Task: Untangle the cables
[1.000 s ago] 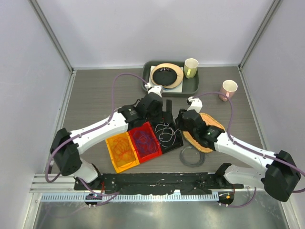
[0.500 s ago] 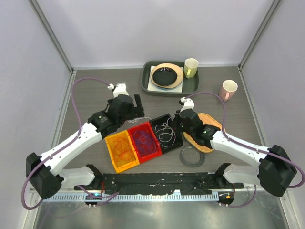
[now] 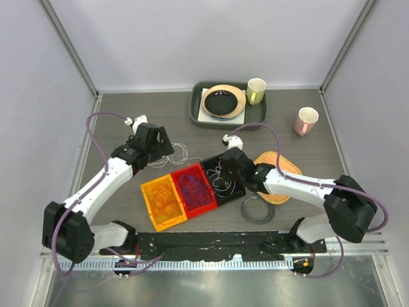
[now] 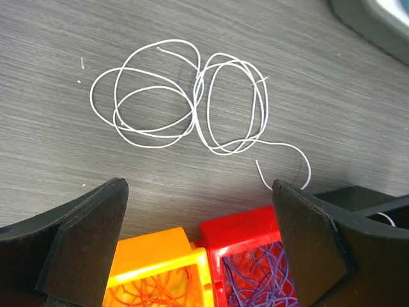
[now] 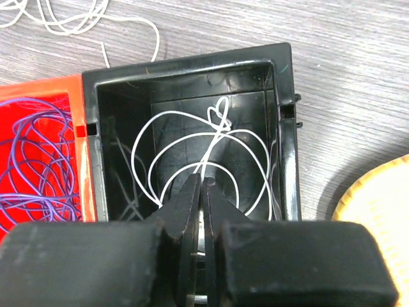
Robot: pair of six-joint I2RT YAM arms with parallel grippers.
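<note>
While the left gripper (image 4: 199, 192) hangs with its jaws wide apart over a thin white wire coil (image 4: 195, 96) lying loose on the grey wooden table (image 4: 51, 160), the right gripper (image 5: 199, 185) reaches into the black plastic bin (image 5: 192, 89), its jaws pinched together on 1 strand of a white wire tangle (image 5: 211, 147) there. Beside it, purple wires (image 5: 38, 166) lie in the red bin (image 4: 239, 225), and orange wires (image 4: 153, 288) lie in the orange bin (image 4: 153, 246).
</note>
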